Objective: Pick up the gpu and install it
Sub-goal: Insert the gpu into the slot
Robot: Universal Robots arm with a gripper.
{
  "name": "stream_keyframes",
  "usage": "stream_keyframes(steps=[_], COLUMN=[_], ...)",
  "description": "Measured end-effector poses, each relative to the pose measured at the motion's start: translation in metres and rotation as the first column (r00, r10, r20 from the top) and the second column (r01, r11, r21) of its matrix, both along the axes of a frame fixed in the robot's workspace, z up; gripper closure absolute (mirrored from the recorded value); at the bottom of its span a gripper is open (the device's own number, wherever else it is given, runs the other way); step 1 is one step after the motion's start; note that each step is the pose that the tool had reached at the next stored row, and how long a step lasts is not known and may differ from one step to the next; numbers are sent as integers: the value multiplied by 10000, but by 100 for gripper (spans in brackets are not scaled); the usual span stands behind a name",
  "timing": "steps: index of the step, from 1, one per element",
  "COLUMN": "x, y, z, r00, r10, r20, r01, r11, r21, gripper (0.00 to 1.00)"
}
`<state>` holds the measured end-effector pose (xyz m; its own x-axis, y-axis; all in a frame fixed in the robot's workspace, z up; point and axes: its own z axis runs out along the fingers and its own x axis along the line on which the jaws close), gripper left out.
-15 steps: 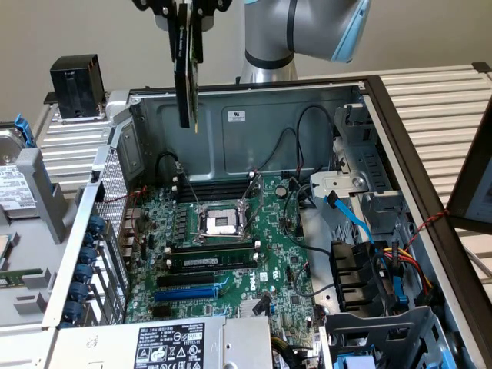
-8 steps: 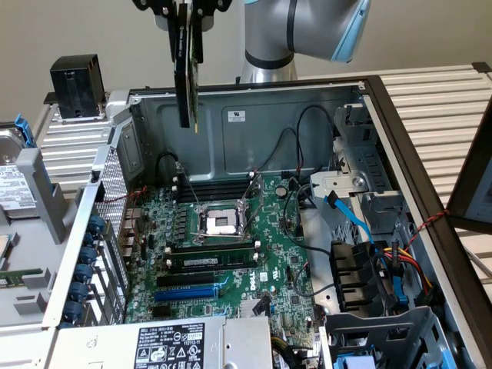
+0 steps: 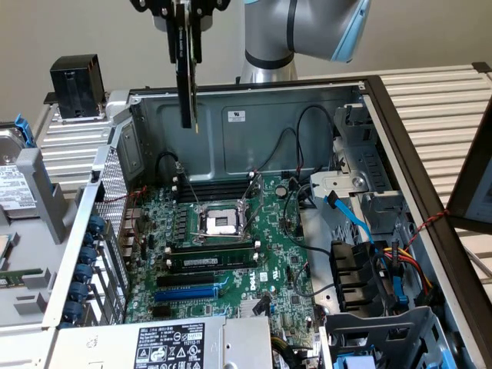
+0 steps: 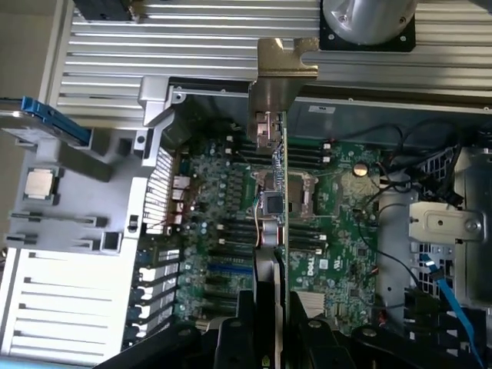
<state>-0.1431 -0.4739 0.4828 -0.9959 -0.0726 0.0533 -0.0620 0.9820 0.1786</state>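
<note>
While your gripper [image 3: 184,21] pinches the gpu [image 3: 187,84] edge-down, it hangs above the motherboard [image 3: 270,240], clear of its slots.

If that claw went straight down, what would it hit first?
Likely the motherboard, around the CPU socket, and the gpu hanging from the gripper would touch it first; depth is hard to judge.

An open computer case [image 3: 231,138] holds a green motherboard [image 3: 277,261], with a blue cable [image 3: 347,215] beside it.
</note>
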Motion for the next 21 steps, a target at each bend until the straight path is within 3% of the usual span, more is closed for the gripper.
stream_keyframes(steps=[5,11,16,21], x=[0,0,0,0], y=[0,0,0,0], z=[0,-1,-3,-4], r00=[9959,9800,9580,9279], r10=[903,1992,2868,3728], r20=[0,0,0,-1], r01=[-903,-1992,-2868,-3728], r11=[9959,9800,9580,9279], r21=[0,0,0,0], gripper=[73,73,73,73])
